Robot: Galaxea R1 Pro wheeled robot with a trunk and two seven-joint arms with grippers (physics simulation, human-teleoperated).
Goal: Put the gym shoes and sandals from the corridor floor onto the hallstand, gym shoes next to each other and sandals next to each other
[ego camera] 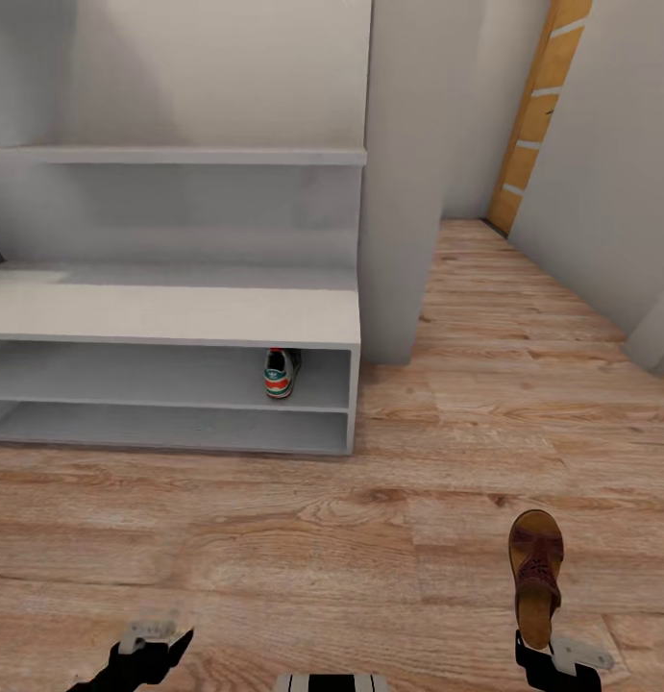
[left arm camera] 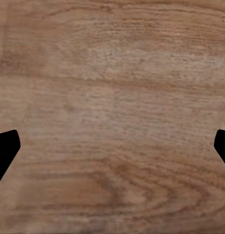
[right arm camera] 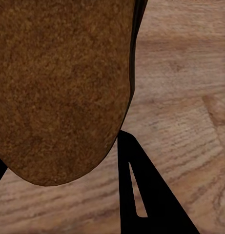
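While the robot faces the shoe rack, these are the things I can see:

Hallstand (ego camera: 178,317): light grey, it stands against the wall at the left of the head view, with a long low bench of 2 open tiers and 1 shelf visible above.

Gym shoe (ego camera: 282,372): 1 cream-white sneaker sits in the upper open tier of the bench, near its right end, heel toward the camera. The heel has a red-orange patch and a green band. There is a small mark on the heel, but it is too small to read.

Sandal (ego camera: 536,575): 1 brown sandal is at the lower right of the head view, its length pointing away from the robot, heel end at the right gripper. In the right wrist view its brown sole (right arm camera: 58,87) is very close to the camera. No writing shows on it.

Right gripper (ego camera: 553,663): at the bottom edge of the head view, it is at the heel of the sandal. One dark finger (right arm camera: 141,195) lies just beside the sole, so it seems to grip the sandal, but I cannot tell surely.

Left gripper (ego camera: 149,654): low at the bottom left, above the bare floor. Its 2 fingertips (left arm camera: 5,151) stand wide apart with nothing between them.

Corridor floor (ego camera: 370,538): light brown wood planks.

Door (ego camera: 538,115): orange-brown wood, at the far end of the corridor.
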